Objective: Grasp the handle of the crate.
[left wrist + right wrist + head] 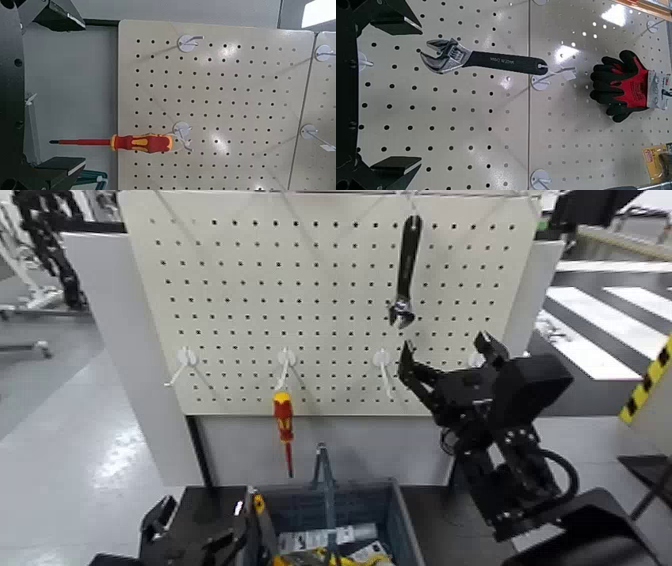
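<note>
The blue-grey crate [298, 496] stands at the bottom of the head view, below the pegboard, with several items inside. Its slim upright handle [324, 480] rises from the middle, taller than the walls. My left gripper [200, 535] is low, just left of the crate and apart from the handle. In the left wrist view it [59, 91] is open and empty, facing the pegboard. My right gripper [445, 350] is raised in front of the pegboard's lower right, well above and right of the crate. It is open and empty in the right wrist view [387, 91].
The cream pegboard [250, 290] holds a black wrench [404, 270] and a red-yellow screwdriver [284, 425] on white hooks; they also show in the wrist views as the wrench [483, 58] and the screwdriver [127, 143]. Red-black gloves [625, 83] hang on a neighbouring panel.
</note>
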### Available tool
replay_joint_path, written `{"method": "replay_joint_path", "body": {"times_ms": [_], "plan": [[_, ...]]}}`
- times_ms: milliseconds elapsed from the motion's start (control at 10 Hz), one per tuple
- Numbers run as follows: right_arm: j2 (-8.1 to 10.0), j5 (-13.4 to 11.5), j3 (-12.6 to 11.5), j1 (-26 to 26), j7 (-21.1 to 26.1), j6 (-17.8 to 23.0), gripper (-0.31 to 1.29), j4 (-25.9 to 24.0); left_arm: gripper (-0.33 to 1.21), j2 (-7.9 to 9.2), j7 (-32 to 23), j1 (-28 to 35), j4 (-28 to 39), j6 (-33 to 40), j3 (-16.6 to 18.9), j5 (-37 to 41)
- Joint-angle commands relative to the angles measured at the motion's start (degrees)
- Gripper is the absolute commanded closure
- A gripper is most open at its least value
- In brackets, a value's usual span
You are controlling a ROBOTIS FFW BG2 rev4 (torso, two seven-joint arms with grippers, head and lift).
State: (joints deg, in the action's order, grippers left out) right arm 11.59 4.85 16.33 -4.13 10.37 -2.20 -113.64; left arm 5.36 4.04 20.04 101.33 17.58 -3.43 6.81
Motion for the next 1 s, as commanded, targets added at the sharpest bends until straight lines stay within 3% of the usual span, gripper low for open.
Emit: {"method": "replay_joint_path", "body": {"times_ms": [100, 500, 1000], "plan": [[-0.08, -0.01, -0.07, 0.00, 0.09, 0.09, 0.14, 0.00, 0.10, 0.00, 0.00, 0.00, 0.00, 0.00, 0.00, -0.04], [-0.26, -0.01, 0.02, 0.70, 0.26, -0.09, 0.14, -0.09, 0.10, 0.00, 0.44, -0.44, 0.09, -0.18, 0.00, 0.83], [-0.70, 0.60, 0.20, 5.71, 1.67, -2.11, 0.14, -1.14, 0.10, 0.62, 0.88, -2.11, 1.15, -2.11, -0.71, 3.65]]}}
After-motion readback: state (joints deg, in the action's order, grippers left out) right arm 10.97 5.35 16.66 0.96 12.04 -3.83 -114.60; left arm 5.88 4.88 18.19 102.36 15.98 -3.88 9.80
